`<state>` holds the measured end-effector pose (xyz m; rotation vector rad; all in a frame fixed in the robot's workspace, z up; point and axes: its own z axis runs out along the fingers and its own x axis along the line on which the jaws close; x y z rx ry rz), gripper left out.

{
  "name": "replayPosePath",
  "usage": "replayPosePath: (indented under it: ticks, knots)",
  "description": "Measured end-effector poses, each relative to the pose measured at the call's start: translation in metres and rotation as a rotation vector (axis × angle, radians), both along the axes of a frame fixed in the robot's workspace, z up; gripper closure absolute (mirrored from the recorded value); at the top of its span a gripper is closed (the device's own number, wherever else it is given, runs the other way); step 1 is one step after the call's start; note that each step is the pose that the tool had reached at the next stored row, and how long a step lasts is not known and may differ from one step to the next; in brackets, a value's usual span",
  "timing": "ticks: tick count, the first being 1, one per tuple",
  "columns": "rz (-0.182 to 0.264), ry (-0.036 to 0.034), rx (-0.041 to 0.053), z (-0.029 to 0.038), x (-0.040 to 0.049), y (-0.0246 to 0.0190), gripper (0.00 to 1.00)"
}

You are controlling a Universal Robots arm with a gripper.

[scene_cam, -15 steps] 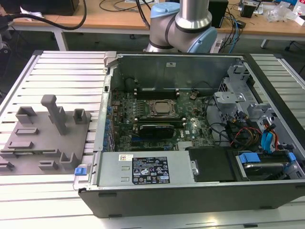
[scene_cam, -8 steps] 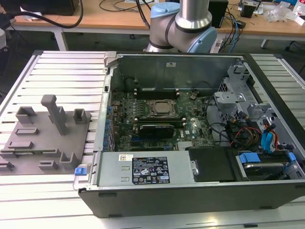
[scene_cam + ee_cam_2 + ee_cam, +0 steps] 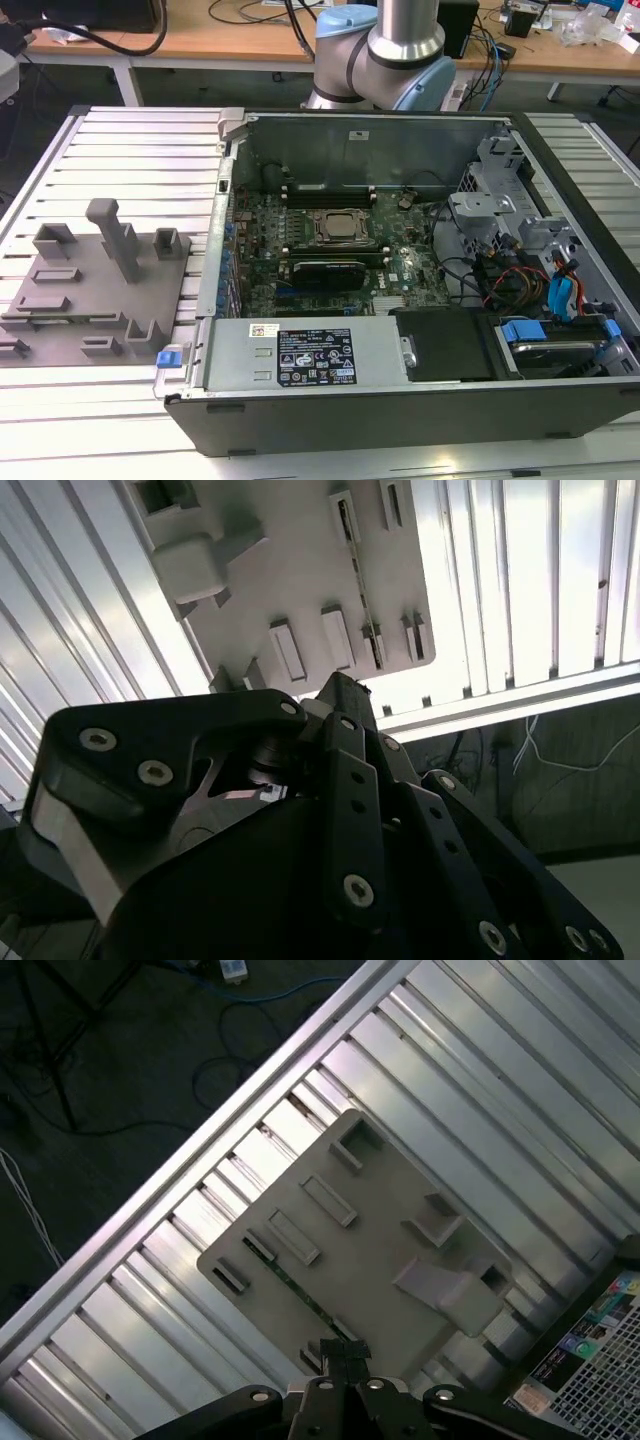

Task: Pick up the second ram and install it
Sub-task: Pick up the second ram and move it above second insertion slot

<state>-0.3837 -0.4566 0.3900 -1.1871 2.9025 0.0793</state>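
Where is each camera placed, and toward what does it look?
Exterior view: off the arm, looking down at the open computer case and grey holder; arm joints show beyond.
First wrist view: on the arm, looking down past the gripper at the holder.
Second wrist view: likewise, over the gripper's black links.
All three share the holder.

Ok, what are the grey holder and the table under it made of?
Holder: likely plastic, perhaps printed; matte, uniform grey, blocky moulded slots. Table: looks like aluminium; bare silvery slats with bright glare in both wrist views.
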Motion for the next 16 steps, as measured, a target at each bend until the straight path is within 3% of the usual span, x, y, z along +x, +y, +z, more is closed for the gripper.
replayPosePath:
  ticks: [16]
  knots:
    - [0.128, 0.0000, 0.0000, 0.0000, 0.0000, 0.0000, 0.89]
